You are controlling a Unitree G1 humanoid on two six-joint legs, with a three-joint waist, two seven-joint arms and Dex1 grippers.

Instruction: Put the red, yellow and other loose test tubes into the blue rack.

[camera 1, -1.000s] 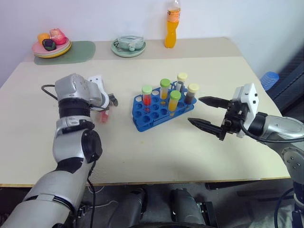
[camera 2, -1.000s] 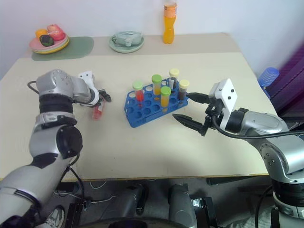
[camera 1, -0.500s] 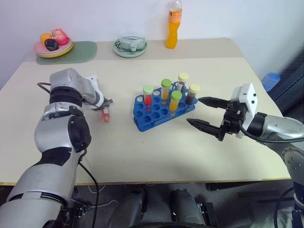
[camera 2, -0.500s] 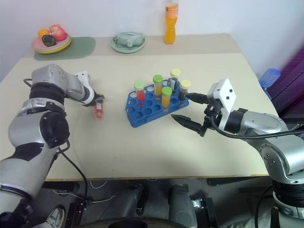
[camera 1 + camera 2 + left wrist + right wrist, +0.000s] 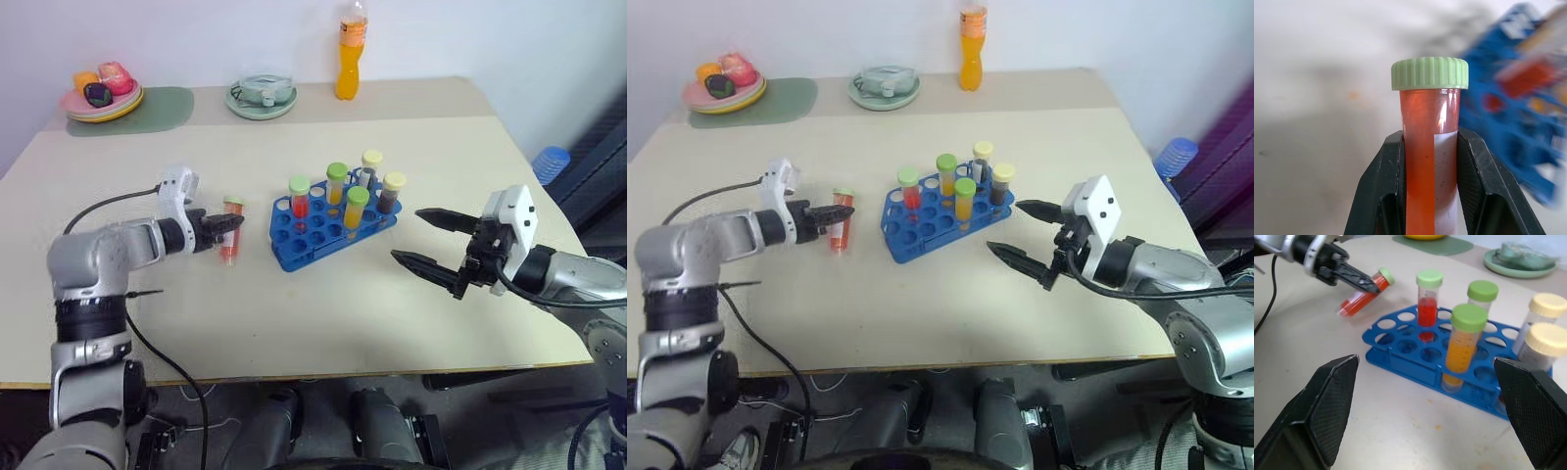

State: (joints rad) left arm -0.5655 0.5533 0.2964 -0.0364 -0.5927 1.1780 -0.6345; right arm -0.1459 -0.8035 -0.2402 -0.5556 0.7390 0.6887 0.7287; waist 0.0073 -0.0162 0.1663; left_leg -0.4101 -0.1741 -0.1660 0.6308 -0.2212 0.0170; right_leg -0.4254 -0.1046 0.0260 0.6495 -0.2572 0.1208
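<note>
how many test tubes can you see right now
6. Five stand in the blue rack: green-capped red, green-capped, green-capped orange, cream-capped and cream-capped dark. The sixth, red, is held tilted in the left tool.

The rack stands near the middle of the counter with five tubes upright in its holes, and to its left a loose tube is clamped between the left gripper fingers, just beside the rack. To the rack's right the right gripper hangs over the counter, its fingers spread wide and pointing at the rack. Along the far edge, from left to right, sit a plate of food on a mat, a dish and a bottle.
</note>
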